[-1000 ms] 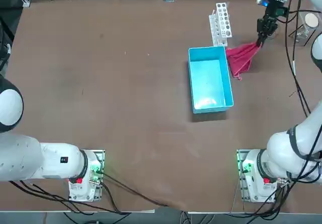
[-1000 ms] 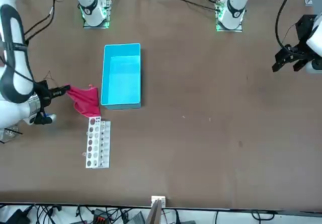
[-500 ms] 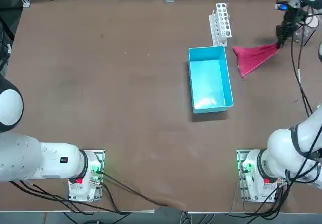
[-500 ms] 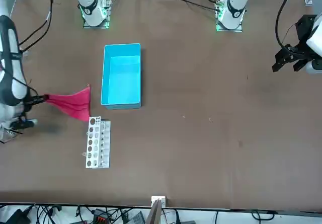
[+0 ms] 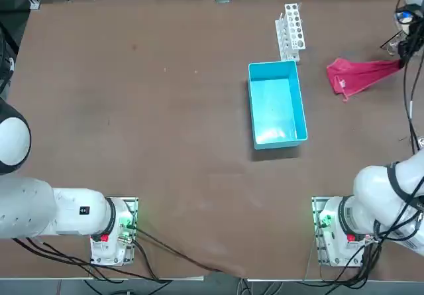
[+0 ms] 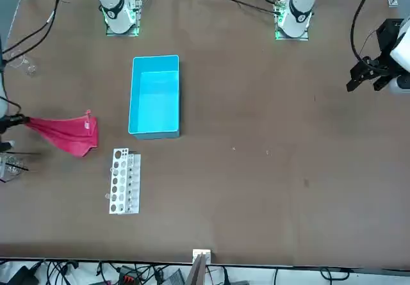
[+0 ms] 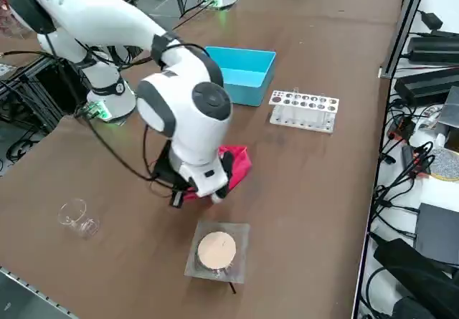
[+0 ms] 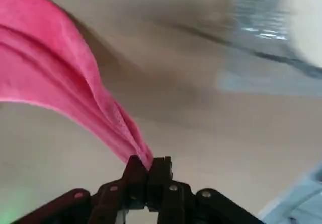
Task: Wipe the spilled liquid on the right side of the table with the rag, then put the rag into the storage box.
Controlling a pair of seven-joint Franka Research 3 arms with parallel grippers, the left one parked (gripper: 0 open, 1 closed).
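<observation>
Top view placed the storage box [image 5: 277, 105] near the middle of the table [image 5: 165, 109], and everything else is given from that bin. The rag [image 5: 358, 76] hung by one corner from the raised right gripper to the right of the storage box, well apart from it, stretched out toward the right edge of the picture. Its outer end ran up to the right gripper [image 5: 402, 59], which sat at the far right margin, farther from the bin than the cloth itself.

From the wrist camera, the right gripper [image 8: 149, 167] had its two fingers pressed together on a bunched corner of the rag [image 8: 60, 88], and the rest of the cloth fanned out away from them over the brown surface.

A white test-tube rack [image 5: 291, 31] stood just beyond the storage box's far end, close to its right corner. In the front camera the rag [image 6: 64, 133] hung level with the bin's [image 6: 154, 95] lower end, well off to the side and near the rack [image 6: 122, 180].

From the right side camera the arm's white body covered most of the cloth, so only part of the rag [image 7: 237, 163] showed. A wet patch could not be made out with any confidence; the faint marks near the cloth might have been only shadow.
</observation>
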